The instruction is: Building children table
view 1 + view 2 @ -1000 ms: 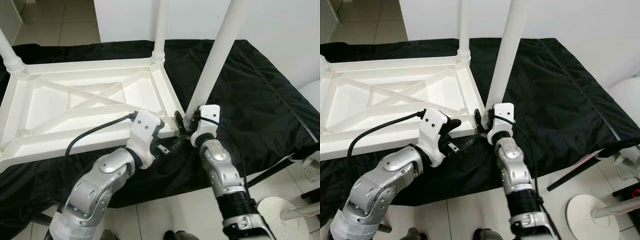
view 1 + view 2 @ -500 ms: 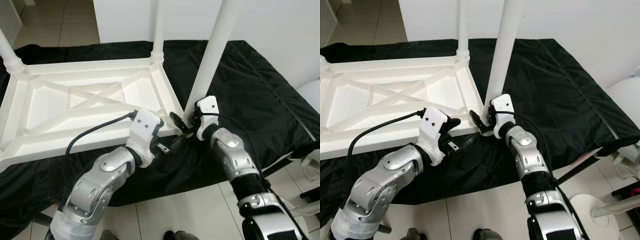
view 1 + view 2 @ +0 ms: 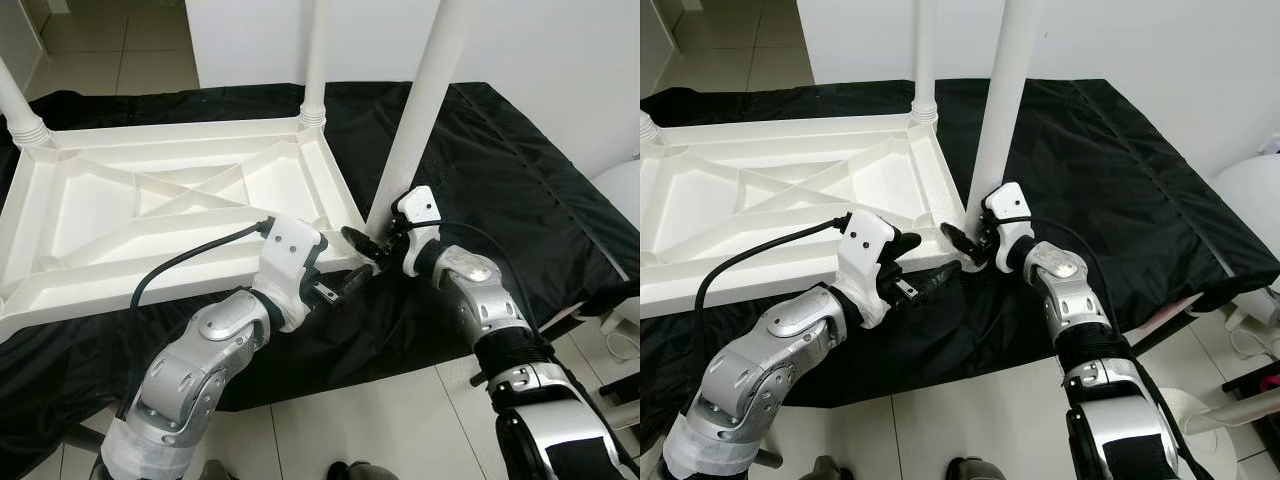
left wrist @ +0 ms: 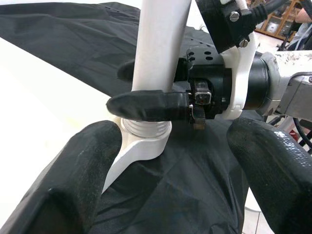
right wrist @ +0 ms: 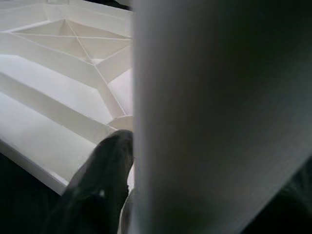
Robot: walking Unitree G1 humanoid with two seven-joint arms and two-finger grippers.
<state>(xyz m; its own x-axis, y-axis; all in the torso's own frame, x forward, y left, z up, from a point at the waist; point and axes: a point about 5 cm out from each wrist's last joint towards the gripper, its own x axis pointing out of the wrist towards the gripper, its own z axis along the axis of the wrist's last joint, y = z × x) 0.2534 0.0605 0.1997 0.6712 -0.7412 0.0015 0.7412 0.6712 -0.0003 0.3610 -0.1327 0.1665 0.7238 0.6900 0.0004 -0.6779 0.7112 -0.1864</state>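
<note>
Black cloth (image 3: 500,180) covers the work surface, with pale floor tiles below it and a white wall behind.

Your right gripper (image 4: 161,97) has its fingers (image 4: 146,106) closed around the near-right leg (image 3: 420,110), just above the threaded collar where the leg meets its corner socket. In the left wrist view one finger wraps the front of the leg and the other shows behind it. Your left gripper (image 3: 345,290) sits just beside that corner with its fingers (image 4: 68,180) spread wide, holding nothing — it points at the socket from the near side.

Outward from there, the tabletop (image 3: 150,210) lies upside down on the cloth, its ribbed underside up. The far-right leg (image 3: 318,60) stands seated in its corner, and another leg (image 3: 20,110) stands at the far left. The near-left corner is out of frame, so you can't tell whether it has a leg.

By the look of it, you are seating or screwing this near-right leg into its socket. The leg leans a little rather than standing plumb, so I judge it is not fully home.

Next you probably need to bring the leg upright — then turn it about its own axis while pressing down. Your free left gripper could brace the table edge so the top doesn't slide on the cloth. A tilted start risks cross-threading.
</note>
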